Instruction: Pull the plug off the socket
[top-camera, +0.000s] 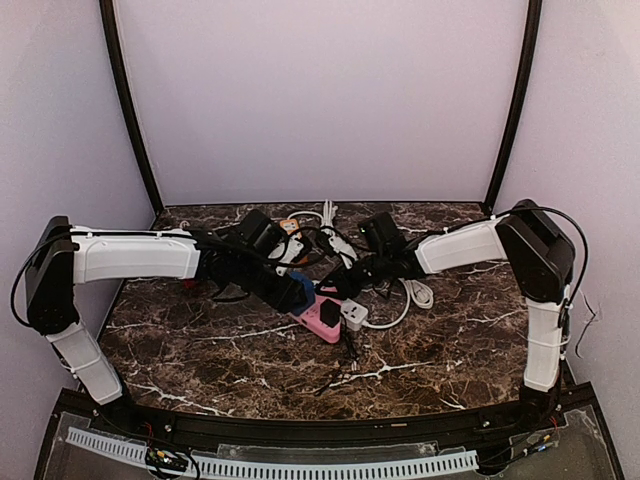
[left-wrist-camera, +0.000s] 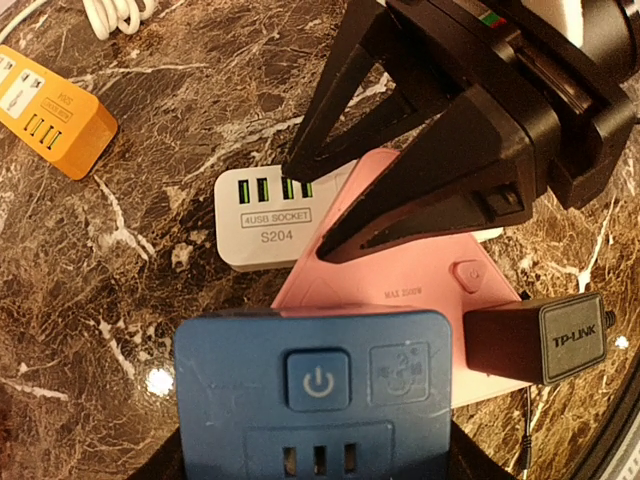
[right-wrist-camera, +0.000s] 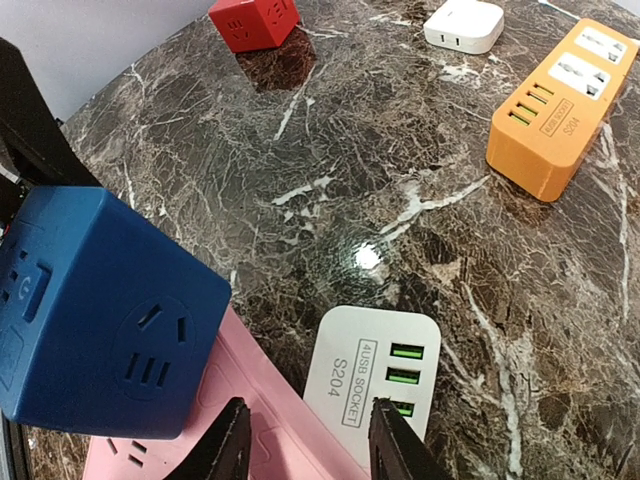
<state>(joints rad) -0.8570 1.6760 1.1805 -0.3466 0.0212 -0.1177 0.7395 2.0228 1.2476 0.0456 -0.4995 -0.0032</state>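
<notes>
Nearest the lens, left wrist view: one blue cube socket (left-wrist-camera: 315, 385), power button and three slots facing up. It sits between the left gripper (top-camera: 292, 290) fingers, which press on its two sides: clamped on the cube.

Behind it: one pink power strip (left-wrist-camera: 420, 285), flat on the marble table (right-wrist-camera: 400, 150). One black TP-LINK plug (left-wrist-camera: 540, 340) sits seated in the strip at its right end, by the strip's switch. Neither gripper touches it.

One white 4USB socket (left-wrist-camera: 262, 235), four green ports counted, lies against the pink strip's far edge.

Right gripper (right-wrist-camera: 308, 445): jaws partly apart, tips down at the white socket's corner where it meets the pink strip. One tip rests by the green ports, the other at the pink edge. Nothing seen held between them.

Also counted:
- one orange strip (right-wrist-camera: 560, 110), two white outlet faces
- one red cube (right-wrist-camera: 255, 20)
- one small white adapter (right-wrist-camera: 462, 25)

All three lie well apart from the pink strip.
</notes>
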